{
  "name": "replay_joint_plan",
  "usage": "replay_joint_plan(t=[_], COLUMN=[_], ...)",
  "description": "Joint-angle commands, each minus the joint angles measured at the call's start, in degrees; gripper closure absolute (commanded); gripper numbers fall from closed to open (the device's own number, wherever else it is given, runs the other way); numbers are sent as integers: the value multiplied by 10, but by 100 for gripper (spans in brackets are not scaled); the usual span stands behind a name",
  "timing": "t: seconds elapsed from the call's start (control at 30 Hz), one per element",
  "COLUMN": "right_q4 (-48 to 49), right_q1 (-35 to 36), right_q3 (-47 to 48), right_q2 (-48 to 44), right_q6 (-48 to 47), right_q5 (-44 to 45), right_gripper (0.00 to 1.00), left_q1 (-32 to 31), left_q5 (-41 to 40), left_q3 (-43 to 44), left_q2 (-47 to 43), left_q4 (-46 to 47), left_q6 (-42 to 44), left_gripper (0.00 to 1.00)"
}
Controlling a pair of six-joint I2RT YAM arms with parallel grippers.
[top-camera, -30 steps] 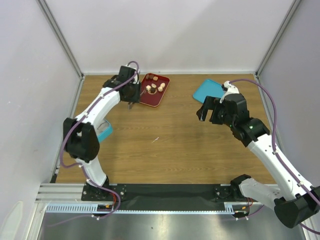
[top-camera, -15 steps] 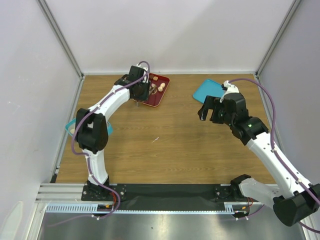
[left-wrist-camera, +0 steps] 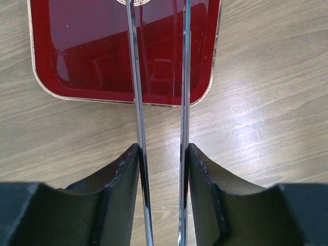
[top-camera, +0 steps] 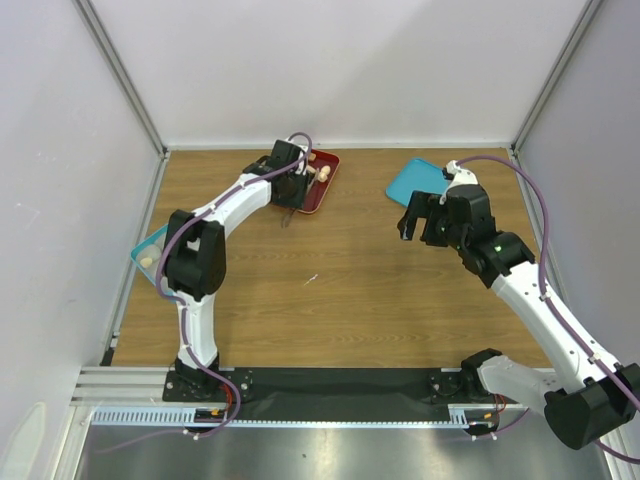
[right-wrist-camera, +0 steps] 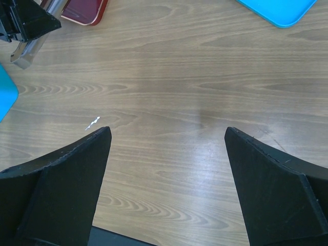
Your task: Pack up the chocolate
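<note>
The half-closed left tool [left-wrist-camera: 161, 154] is clamped on tongs [left-wrist-camera: 137, 102]; the right tool [right-wrist-camera: 166, 133] is spread wide, empty. Most chocolate [top-camera: 321, 173] ahead seems left unpacked.

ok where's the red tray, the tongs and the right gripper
red tray [left-wrist-camera: 87, 56], left wrist view, bare floor inside
tongs [left-wrist-camera: 137, 113], left wrist view, left blade
right gripper [right-wrist-camera: 166, 132], right wrist view, midway between fingertips

Two arms [top-camera: 235, 200] [top-camera: 525, 285], one tongs [left-wrist-camera: 145, 205], one red tray [left-wrist-camera: 102, 61], two teal containers [top-camera: 418, 181] [top-camera: 146, 248]
</note>
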Motion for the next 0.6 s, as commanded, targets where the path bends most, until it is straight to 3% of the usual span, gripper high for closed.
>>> replay_joint_plan(t=[0.0, 0.57], right_q4=[13, 22], right_q1=[-4, -4], right_q3=[4, 2], right_q2=[-5, -6], right_q6=[-9, -5], right_q5=[10, 4], right_gripper=[1, 0], left_q1=[-2, -2], left_q5=[-14, -34], left_q3=[10, 31], left_q2=[-9, -26], left_q4=[18, 7], left_q6=[-2, 3], left_gripper=[55, 53])
